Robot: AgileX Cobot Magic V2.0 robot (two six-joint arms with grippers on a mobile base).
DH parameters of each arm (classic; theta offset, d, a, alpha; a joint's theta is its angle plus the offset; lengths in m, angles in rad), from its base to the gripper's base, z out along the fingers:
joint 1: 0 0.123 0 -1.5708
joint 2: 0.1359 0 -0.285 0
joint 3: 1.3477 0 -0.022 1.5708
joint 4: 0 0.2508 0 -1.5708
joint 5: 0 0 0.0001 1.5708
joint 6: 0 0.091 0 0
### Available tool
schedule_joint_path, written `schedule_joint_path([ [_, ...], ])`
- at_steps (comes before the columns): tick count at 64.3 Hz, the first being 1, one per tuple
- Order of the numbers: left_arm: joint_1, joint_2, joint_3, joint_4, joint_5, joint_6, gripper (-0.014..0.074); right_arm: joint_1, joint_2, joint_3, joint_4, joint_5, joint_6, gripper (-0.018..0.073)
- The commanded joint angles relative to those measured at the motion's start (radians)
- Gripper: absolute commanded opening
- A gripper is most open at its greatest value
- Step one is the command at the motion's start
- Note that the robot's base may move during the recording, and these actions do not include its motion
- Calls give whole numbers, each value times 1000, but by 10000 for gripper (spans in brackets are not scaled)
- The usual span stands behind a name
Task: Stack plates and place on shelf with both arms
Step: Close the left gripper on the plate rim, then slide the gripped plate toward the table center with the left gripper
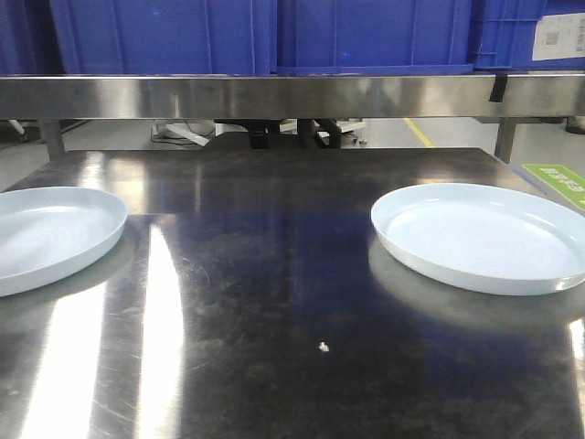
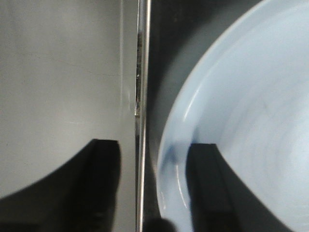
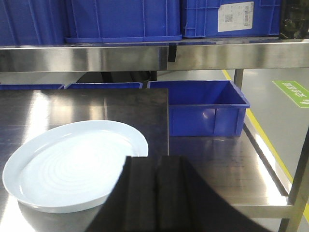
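Left plate (image 1: 50,233) and right plate (image 1: 484,238) lie well apart on the table (image 1: 274,320). Left claw (image 2: 154,150) is partly open, straddling the left plate's rim. Right claw (image 3: 155,166) is closed and empty. The plates look stiff, glossy, probably slippery and chippable, so pinch at the rim.

The left plate (image 1: 46,233) is cut by the left edge, the right plate (image 1: 480,236) loses a little rim at the right edge, and the crates (image 1: 164,37) are cut at the top. A white speck (image 1: 324,346) on the table (image 1: 274,274) is too small to tell. In the left wrist view the plate is blurred and the left gripper (image 2: 154,193) is only two dark shapes. The right gripper (image 3: 155,193) hides the right plate's near rim. The label (image 3: 235,16) is unreadable.
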Motion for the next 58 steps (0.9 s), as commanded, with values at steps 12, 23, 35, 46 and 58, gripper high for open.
schedule_joint_path([
  [12,4,-45,-29,-13,11,2,90,-4,-19,1,-9,-96,-5,57],
  [23,4,-45,-45,-25,48,2,90,-4,-19,1,-9,-96,-5,57],
  [35,4,-49,-124,-124,131,31,90,-4,-19,1,-9,-96,-5,57],
  [46,3,-63,-170,-304,171,86,90,-4,-19,1,-9,-96,-5,57],
  [58,-40,-93,-172,-426,176,129,90,-4,-19,1,-9,-96,-5,57],
])
